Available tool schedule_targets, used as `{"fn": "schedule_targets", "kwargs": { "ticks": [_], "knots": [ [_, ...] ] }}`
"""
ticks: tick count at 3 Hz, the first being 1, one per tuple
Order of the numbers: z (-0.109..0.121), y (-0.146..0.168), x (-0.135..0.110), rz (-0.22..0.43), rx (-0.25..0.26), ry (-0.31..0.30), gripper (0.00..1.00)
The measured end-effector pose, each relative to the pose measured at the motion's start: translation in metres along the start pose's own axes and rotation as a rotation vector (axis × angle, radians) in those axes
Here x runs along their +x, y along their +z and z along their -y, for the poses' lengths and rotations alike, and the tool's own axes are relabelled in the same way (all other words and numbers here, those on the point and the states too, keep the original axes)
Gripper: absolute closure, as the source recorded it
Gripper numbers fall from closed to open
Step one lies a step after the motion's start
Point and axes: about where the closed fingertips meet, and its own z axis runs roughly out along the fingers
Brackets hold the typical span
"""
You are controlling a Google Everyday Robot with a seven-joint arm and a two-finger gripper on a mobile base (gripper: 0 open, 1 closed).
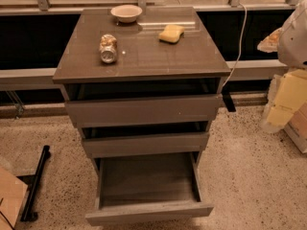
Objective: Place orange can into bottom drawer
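Cabinet with three drawers, orange can (108, 48) on top; gripper (293, 35) at the right frame edge.

Gripper: pale rounded body, cut off by the frame edge; it is fully open; it holds nothing visible. Orange can: far left of the gripper and well apart from it, lying on its side on the cabinet top (144, 61), silver end toward the camera; label detail hard to make out. Bottom drawer (148, 213): below and left of the gripper, pulled out, tray bare, its rear hidden under the middle drawer (144, 144). Middle drawer and top drawer (144, 110): slightly ajar, interiors dark. Pale bowl (126, 13) and yellow sponge (171, 33): left of the gripper, at the back of the top. White cable (238, 42): just left of the gripper, its lower end hidden behind the cabinet.
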Motion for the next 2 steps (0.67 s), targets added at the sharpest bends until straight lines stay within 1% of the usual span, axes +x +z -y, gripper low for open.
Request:
{"fn": "schedule_targets", "kwargs": {
  "ticks": [1, 2],
  "knots": [
    [0.0, 0.0, 0.0, 0.0, 0.0, 0.0, 0.0],
    [0.041, 0.013, -0.053, 0.155, 0.041, 0.015, 0.0]
  ]
}}
